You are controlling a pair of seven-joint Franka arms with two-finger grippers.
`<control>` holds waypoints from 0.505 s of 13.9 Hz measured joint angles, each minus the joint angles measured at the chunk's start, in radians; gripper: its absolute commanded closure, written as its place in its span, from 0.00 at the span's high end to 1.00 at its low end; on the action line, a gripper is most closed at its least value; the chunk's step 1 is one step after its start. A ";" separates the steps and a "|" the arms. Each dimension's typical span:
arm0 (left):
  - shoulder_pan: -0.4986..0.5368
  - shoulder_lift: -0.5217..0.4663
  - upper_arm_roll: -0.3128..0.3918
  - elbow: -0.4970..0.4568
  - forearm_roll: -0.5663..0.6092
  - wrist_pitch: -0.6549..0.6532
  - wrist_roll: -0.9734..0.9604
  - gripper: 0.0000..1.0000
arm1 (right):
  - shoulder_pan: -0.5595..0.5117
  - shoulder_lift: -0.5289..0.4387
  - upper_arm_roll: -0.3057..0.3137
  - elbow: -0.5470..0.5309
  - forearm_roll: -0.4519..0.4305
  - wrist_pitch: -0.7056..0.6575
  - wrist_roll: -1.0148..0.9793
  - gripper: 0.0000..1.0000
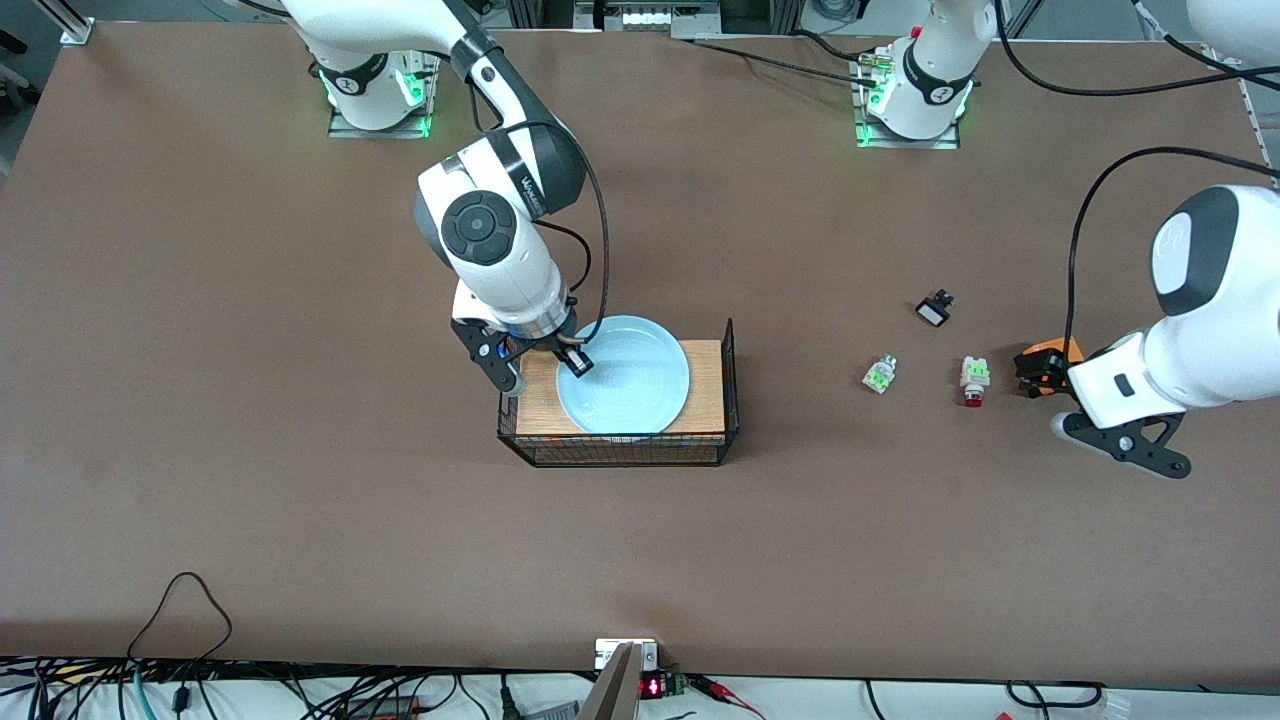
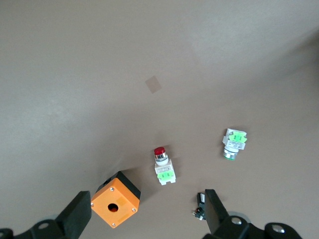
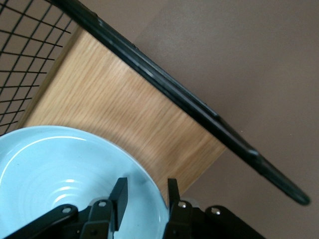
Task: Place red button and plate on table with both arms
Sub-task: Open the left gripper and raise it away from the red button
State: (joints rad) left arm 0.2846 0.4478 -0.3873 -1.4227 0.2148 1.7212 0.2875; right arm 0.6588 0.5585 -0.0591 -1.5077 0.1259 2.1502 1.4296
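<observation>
The pale blue plate (image 1: 632, 388) lies on the wooden top of a black wire rack (image 1: 707, 385). My right gripper (image 1: 545, 370) is down at the plate's rim at the right arm's end of the rack, closing, with one finger inside the plate and one outside; the right wrist view shows the plate (image 3: 55, 164) and the gripper (image 3: 146, 196) astride the rim. The red button (image 1: 974, 381) lies on the table (image 1: 300, 420) toward the left arm's end. My left gripper (image 1: 1040, 372) hangs open and empty over the orange box, beside the button (image 2: 163, 167); the left wrist view shows this gripper (image 2: 144, 219) too.
An orange box with a hole (image 2: 115, 199) sits under the left gripper. A clear-and-green part (image 1: 880, 374) lies beside the red button toward the rack. A small black part (image 1: 934, 309) lies farther from the camera. Cables run along the table's near edge.
</observation>
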 measured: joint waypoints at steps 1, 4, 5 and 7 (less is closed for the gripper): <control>-0.001 -0.008 -0.004 0.011 0.000 -0.025 0.000 1.00 | 0.000 0.000 0.000 0.000 0.000 0.000 -0.001 0.24; -0.002 -0.049 -0.008 0.038 0.000 -0.080 -0.001 1.00 | 0.001 0.001 0.000 0.000 0.000 0.000 -0.001 0.14; -0.002 -0.068 -0.009 0.042 0.000 -0.092 -0.007 1.00 | 0.001 0.001 0.001 0.000 0.000 0.000 -0.001 0.09; -0.002 -0.105 -0.021 0.044 0.000 -0.103 -0.047 1.00 | 0.002 0.000 0.003 0.000 0.000 -0.002 -0.004 0.00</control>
State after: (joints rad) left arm 0.2826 0.3428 -0.4086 -1.3792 0.2147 1.6182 0.2402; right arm 0.6610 0.5586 -0.0565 -1.5076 0.1259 2.1480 1.4259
